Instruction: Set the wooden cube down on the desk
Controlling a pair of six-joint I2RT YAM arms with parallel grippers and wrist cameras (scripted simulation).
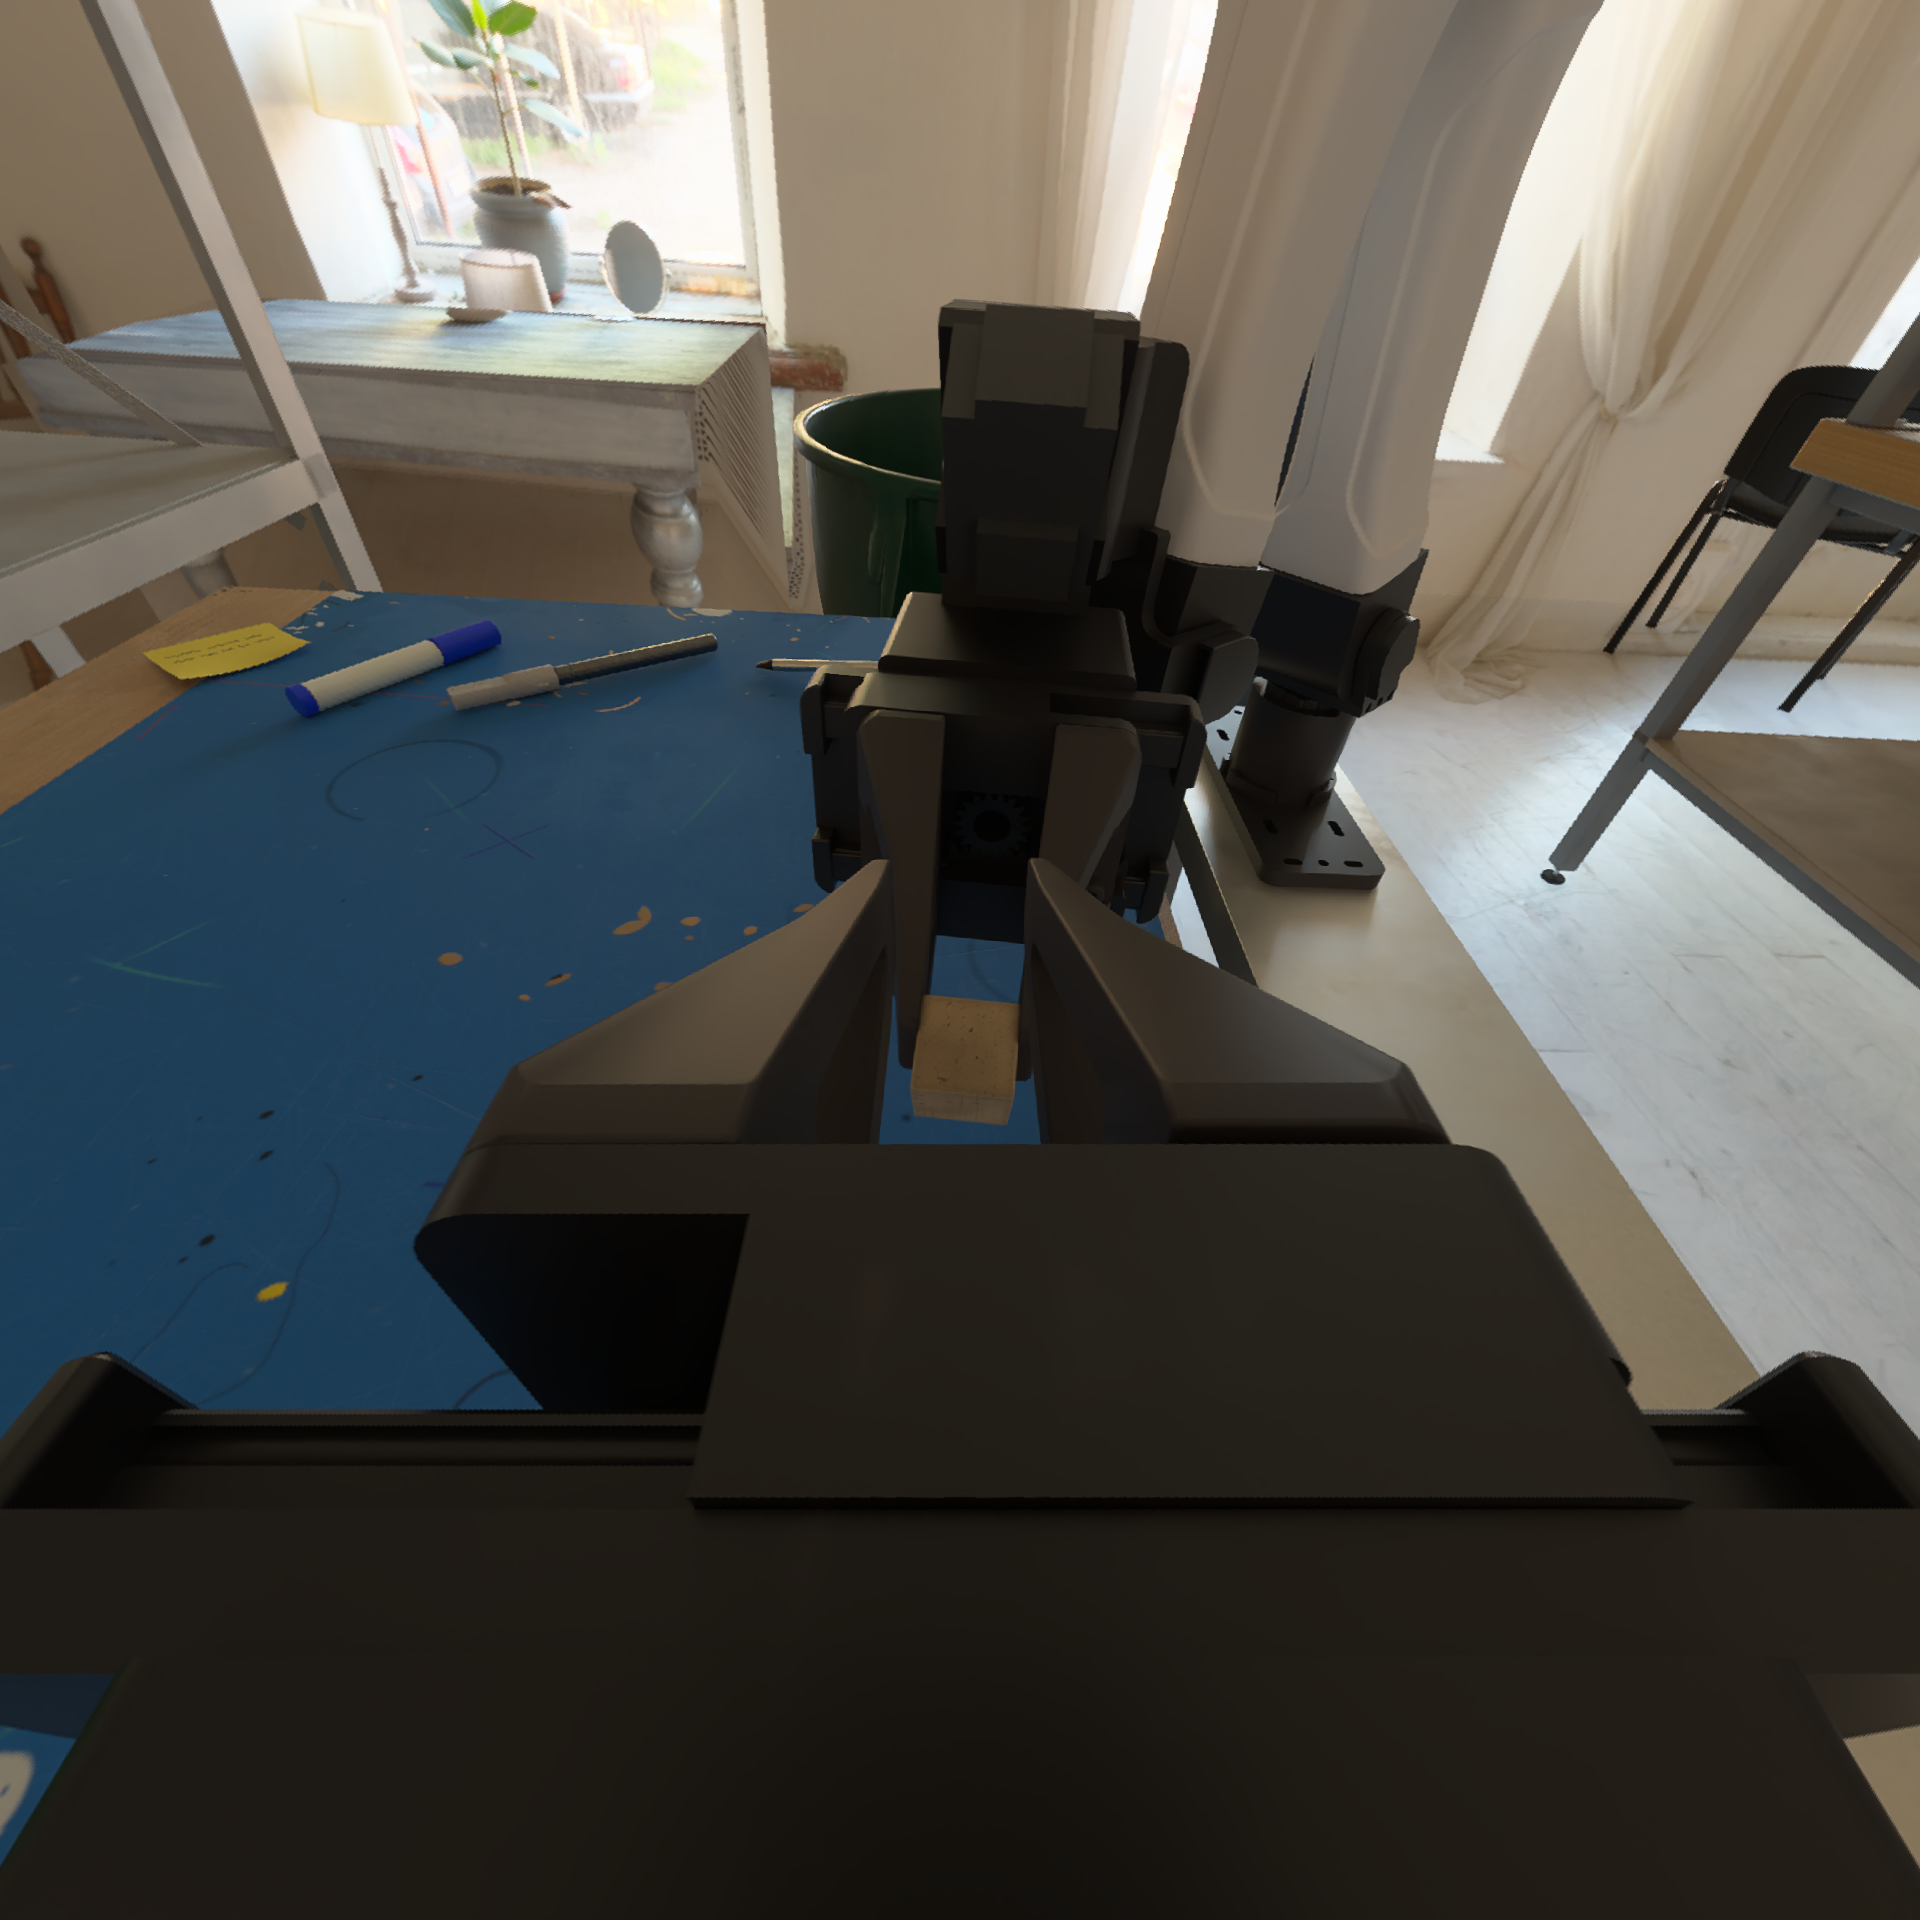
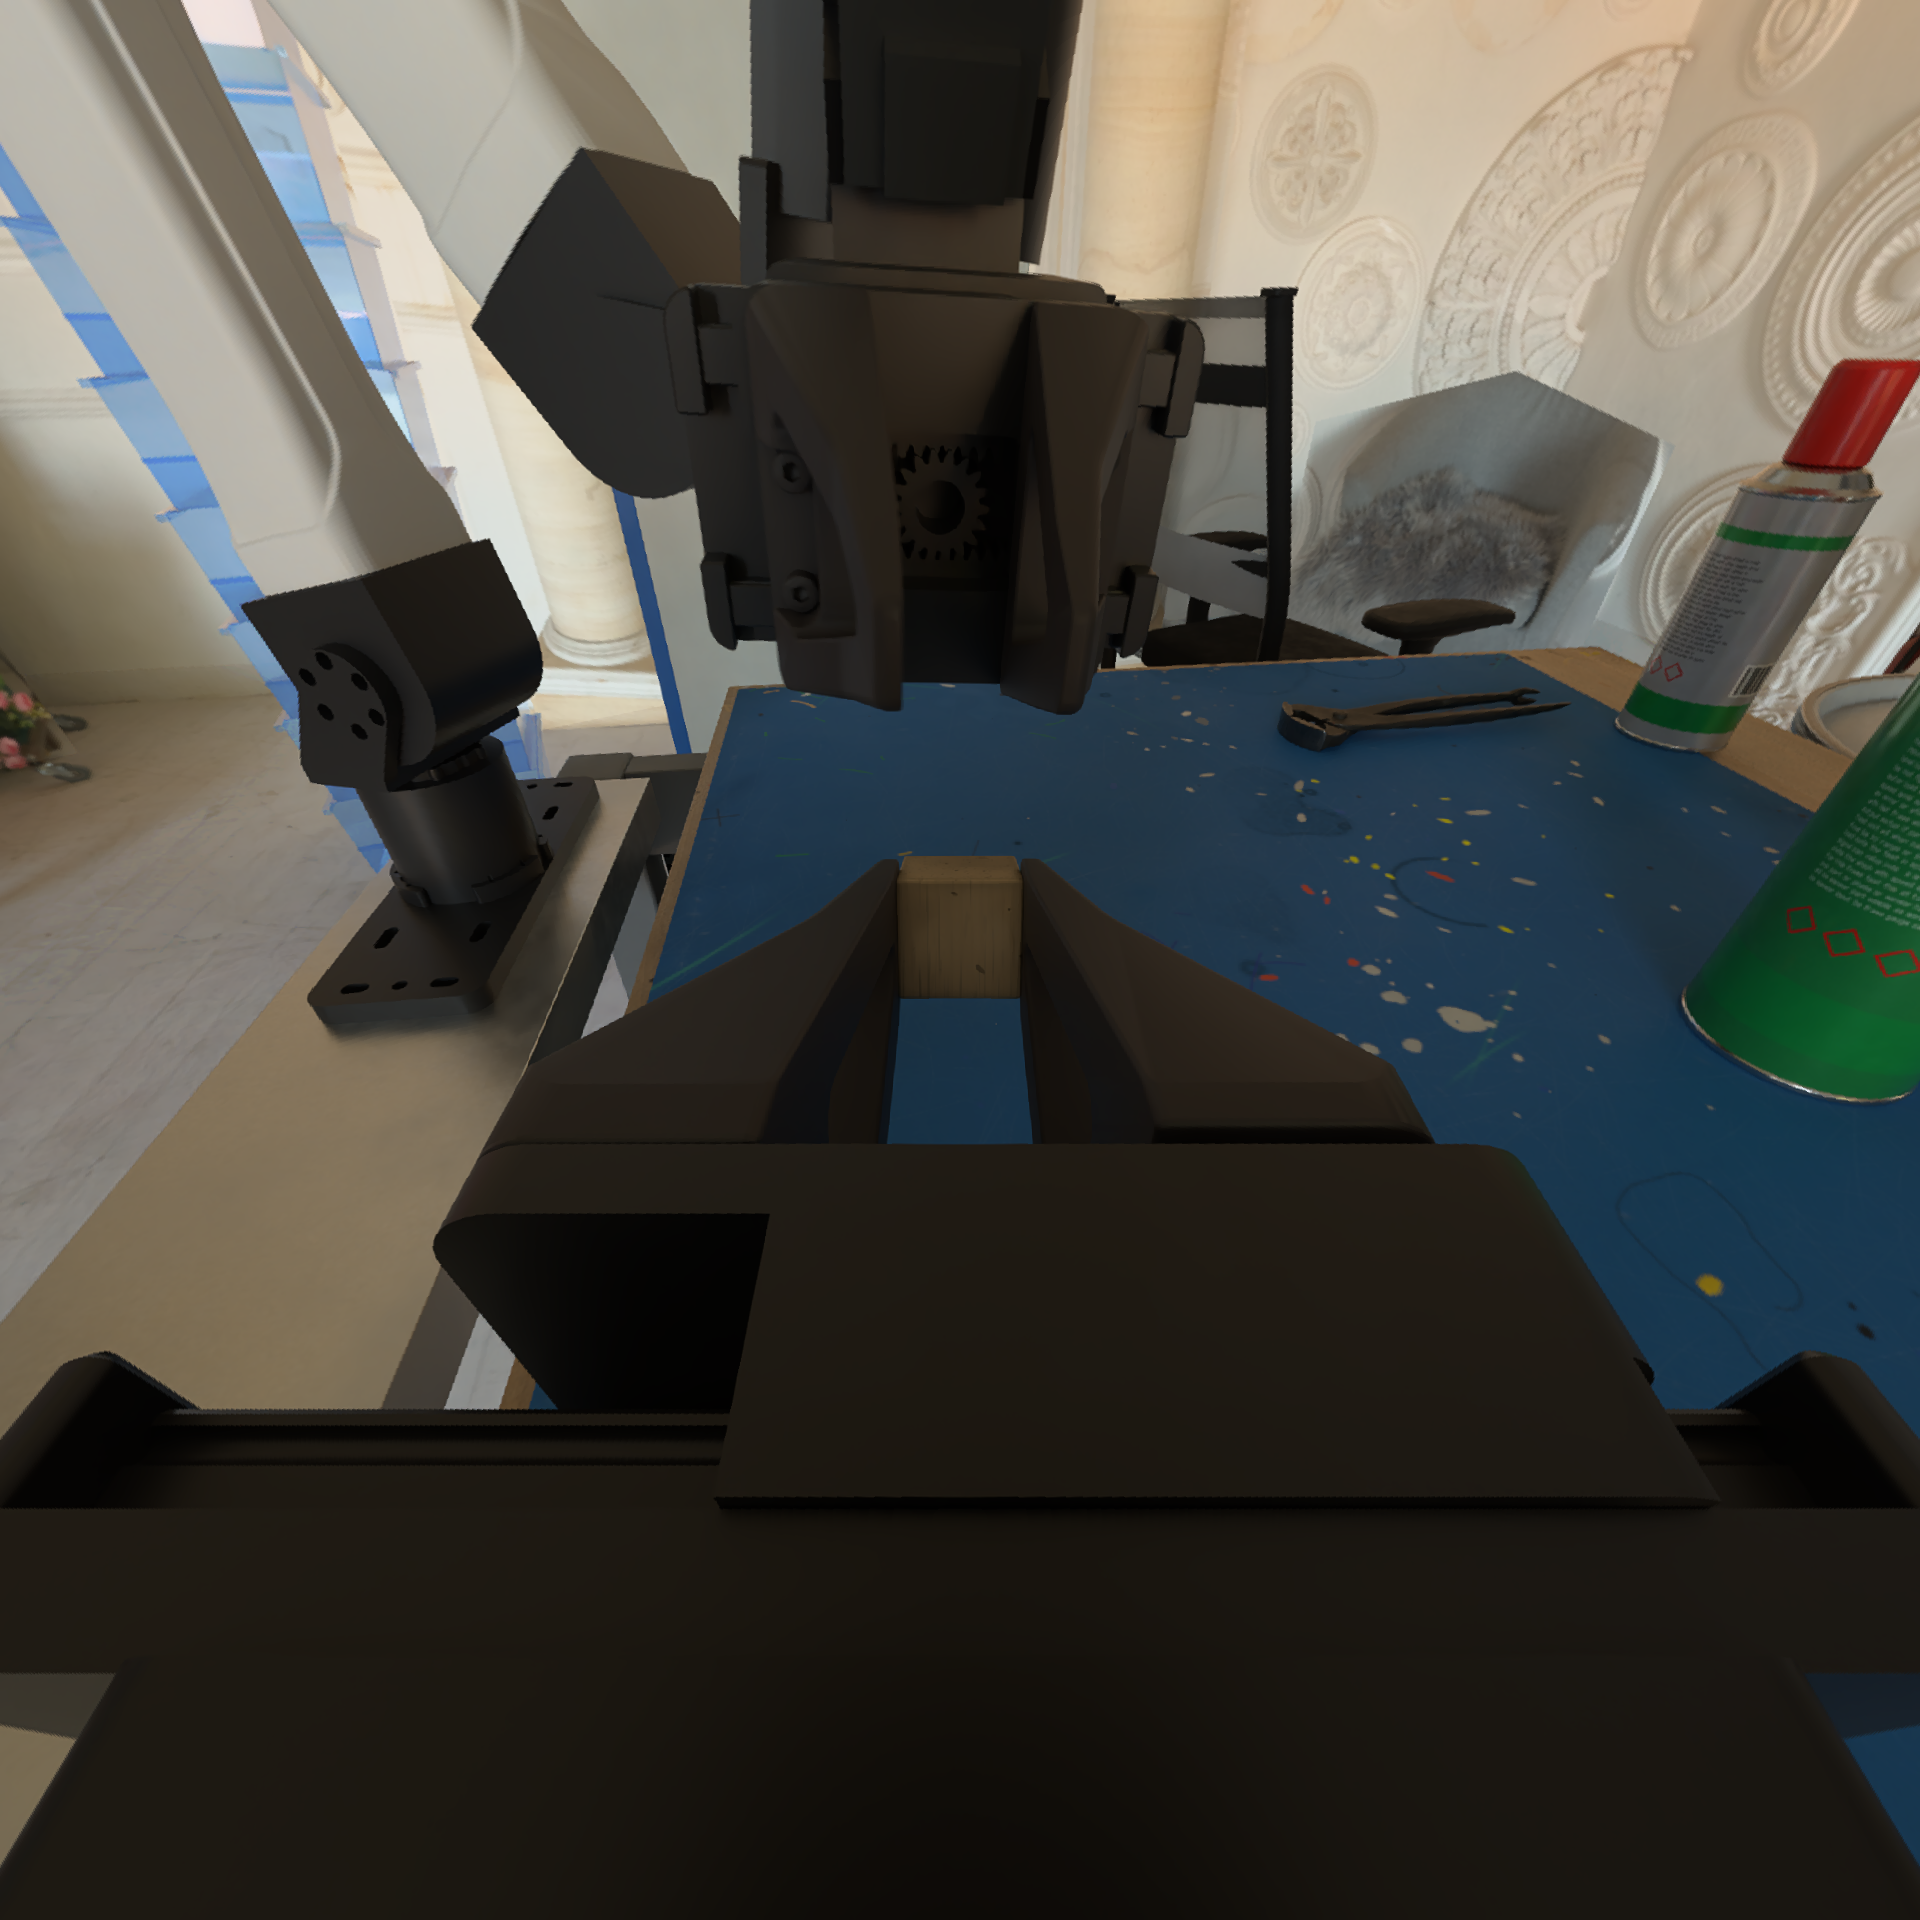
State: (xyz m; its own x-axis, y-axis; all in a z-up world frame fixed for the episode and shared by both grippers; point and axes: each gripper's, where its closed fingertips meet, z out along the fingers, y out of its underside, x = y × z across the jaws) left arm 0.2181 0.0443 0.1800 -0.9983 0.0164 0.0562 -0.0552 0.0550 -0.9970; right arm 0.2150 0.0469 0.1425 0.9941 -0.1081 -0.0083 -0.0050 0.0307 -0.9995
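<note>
Your right gripper (image 2: 958,878) grips the wooden cube (image 2: 958,927) at frame centre; your left gripper (image 1: 961,883) seems parted, empty.

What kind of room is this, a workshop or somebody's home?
Probably a hobby workbench in a lived-in room: a paint-spattered blue mat holding pincers, spray cans and marker pens, with curtained windows and a potted plant behind.

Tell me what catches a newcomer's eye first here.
The wooden cube, pinched in the right hand over the blue desk mat, centre of the right wrist view. Facing it, the left hand hangs open just beyond. A green can looms at that view's right edge.
</note>
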